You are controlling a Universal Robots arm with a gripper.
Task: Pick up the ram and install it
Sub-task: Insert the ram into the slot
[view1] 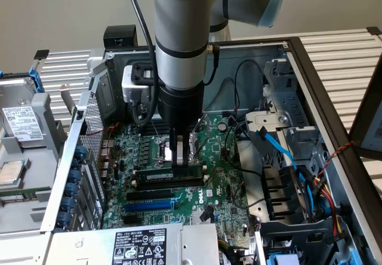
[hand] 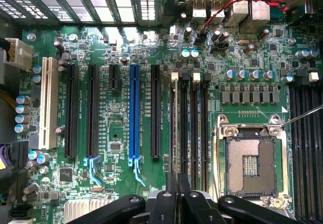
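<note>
- The tool (view1: 179, 163) is seen low over the green board (view1: 224, 187) inside the open computer box (view1: 334, 133).
- The grey arm (view1: 182, 32) is held straight up above the tool.
- The ram (view1: 170, 174) is gripped by the tool. The two fingers (hand: 169, 201) are pressed close together on its thin top edge.
- The ram is stood up on its long edge, lined up the same way as the blue slot (view1: 149, 205).
- In the wrist view the ram (hand: 175, 128) is seen edge-on in a memory slot, near the blue slot (hand: 133, 110).
- One black slot (hand: 155, 110) is found between the blue slot and the ram.
- Three more memory slots (hand: 194, 128) are seen past the ram, farther from the blue slot.
- The square chip socket (hand: 251, 166) is found farther still from the blue slot, past those memory slots.
- Whether the ram is pushed all the way down into its slot cannot be told.
</note>
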